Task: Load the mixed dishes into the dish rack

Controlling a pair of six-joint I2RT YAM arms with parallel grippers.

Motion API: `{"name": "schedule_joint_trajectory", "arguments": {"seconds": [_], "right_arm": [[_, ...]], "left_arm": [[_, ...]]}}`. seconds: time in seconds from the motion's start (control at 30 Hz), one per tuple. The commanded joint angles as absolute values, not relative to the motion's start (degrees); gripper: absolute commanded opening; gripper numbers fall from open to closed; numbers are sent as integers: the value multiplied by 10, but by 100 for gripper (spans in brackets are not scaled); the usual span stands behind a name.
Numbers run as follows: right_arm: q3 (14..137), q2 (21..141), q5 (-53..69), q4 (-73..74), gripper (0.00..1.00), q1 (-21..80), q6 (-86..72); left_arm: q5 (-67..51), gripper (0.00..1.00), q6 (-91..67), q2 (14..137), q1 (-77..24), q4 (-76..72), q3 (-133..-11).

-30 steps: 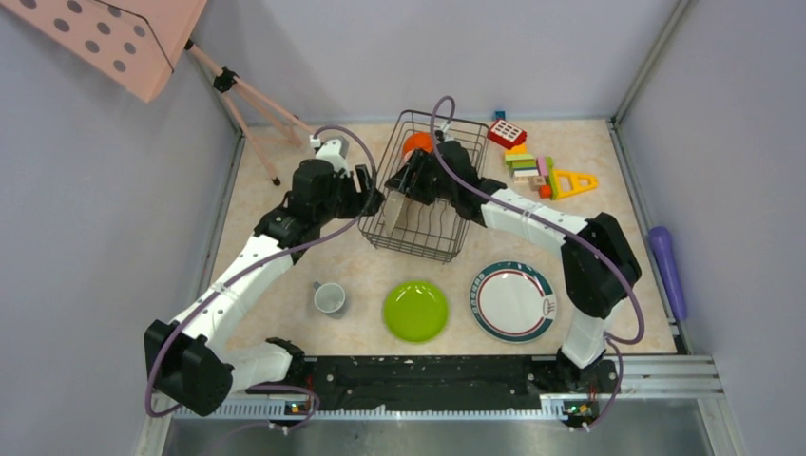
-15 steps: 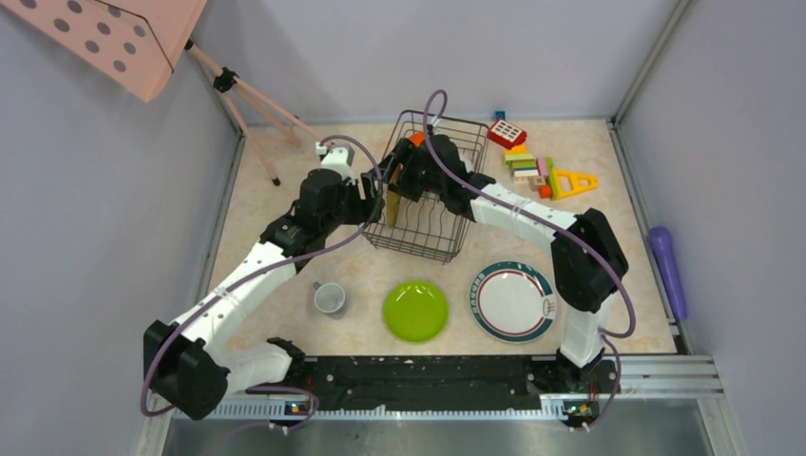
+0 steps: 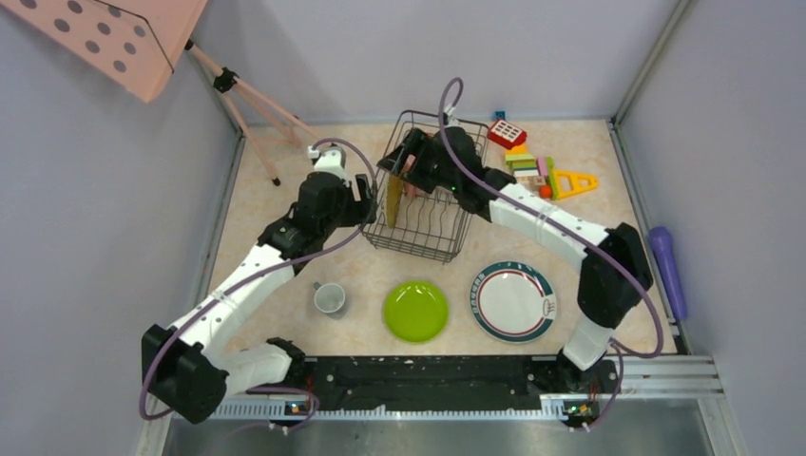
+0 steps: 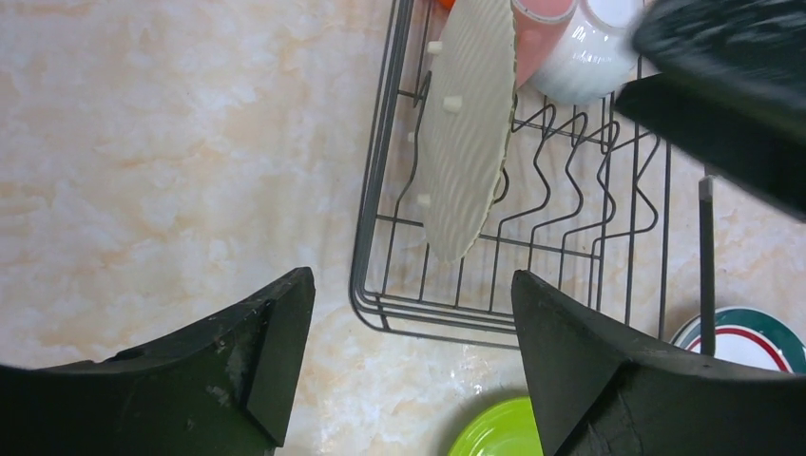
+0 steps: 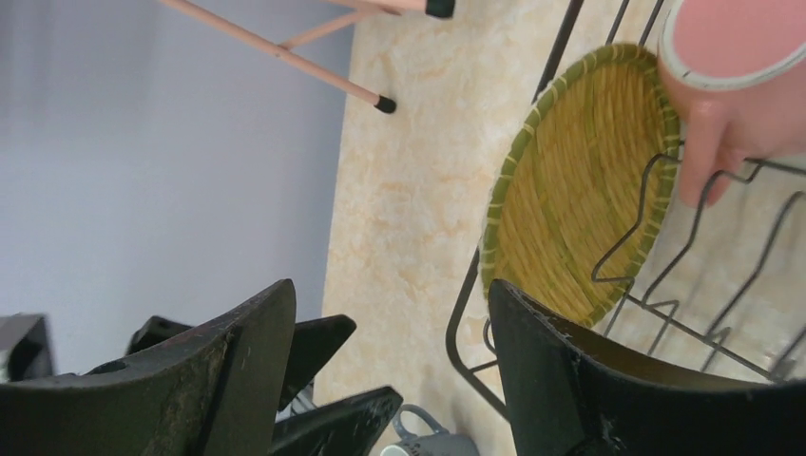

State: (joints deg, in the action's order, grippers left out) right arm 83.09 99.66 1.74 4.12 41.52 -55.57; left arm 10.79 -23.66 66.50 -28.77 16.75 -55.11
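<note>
Left claw (image 4: 411, 285) spread wide, holds nothing, hangs beside left side of rack (image 4: 532, 237). Right claw (image 5: 390, 290) also spread, empty, over rack's far end. Mat (image 4: 466, 133) stands on edge inside rack, pink cup (image 5: 732, 57) next to it. Green plate (image 3: 415, 311), rimmed plate (image 3: 513, 301) and cup (image 3: 330, 298) sit on worktop (image 3: 456, 275).

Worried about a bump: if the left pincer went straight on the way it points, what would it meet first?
Probably the rack's wire side wall, with the straw mat standing just inside it; depth is unclear.
</note>
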Motion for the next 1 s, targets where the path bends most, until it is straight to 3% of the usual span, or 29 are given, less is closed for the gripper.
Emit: {"name": "schedule_joint_trajectory", "arguments": {"seconds": [0.0, 0.03, 0.1, 0.57, 0.97], "right_arm": [[808, 897, -40, 66, 74, 422, -498], [795, 881, -48, 69, 74, 422, -485], [760, 845, -57, 75, 74, 421, -453], [474, 558, -29, 233, 72, 327, -362], [336, 424, -104, 403, 74, 250, -478]], "left_arm": [[126, 87, -241, 610, -288, 192, -577], [127, 95, -246, 601, -288, 201, -576], [130, 98, -248, 586, -287, 215, -570], [85, 96, -321, 445, -287, 305, -440], [-80, 92, -328, 464, -288, 267, -394]]}}
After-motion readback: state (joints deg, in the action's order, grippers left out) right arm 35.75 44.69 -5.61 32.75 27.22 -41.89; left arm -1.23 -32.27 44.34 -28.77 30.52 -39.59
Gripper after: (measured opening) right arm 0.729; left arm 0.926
